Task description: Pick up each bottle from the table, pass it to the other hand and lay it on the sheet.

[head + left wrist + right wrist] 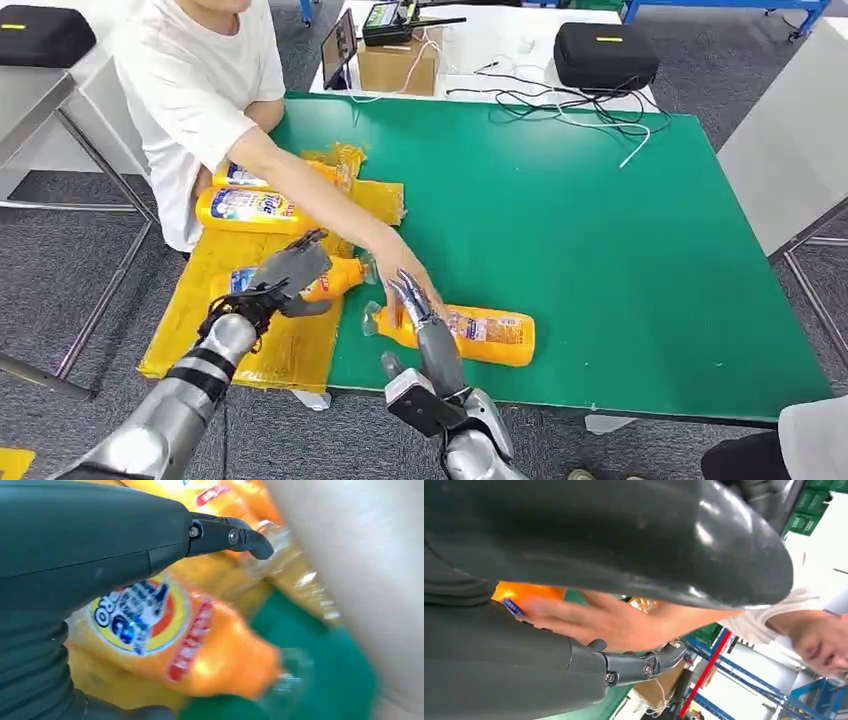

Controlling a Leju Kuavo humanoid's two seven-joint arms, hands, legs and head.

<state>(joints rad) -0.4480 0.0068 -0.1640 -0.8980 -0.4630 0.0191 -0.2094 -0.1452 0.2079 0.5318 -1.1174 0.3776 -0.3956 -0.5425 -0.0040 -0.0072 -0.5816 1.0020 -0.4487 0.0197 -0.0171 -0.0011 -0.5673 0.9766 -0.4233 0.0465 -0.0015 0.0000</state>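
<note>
On the green table's [640, 250] near edge, orange bottle [485, 337] lying beside the yellow sheet [290, 350], right hand [418, 305] reaching over it with fingers apart, person's hand [400, 265] touching it, left hand [290, 275] open above another bottle [335, 280] on the sheet.

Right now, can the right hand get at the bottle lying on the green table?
Probably not cleanly: the right hand is right at the bottle, but the person's hand lies at its neck, in the way.
</note>
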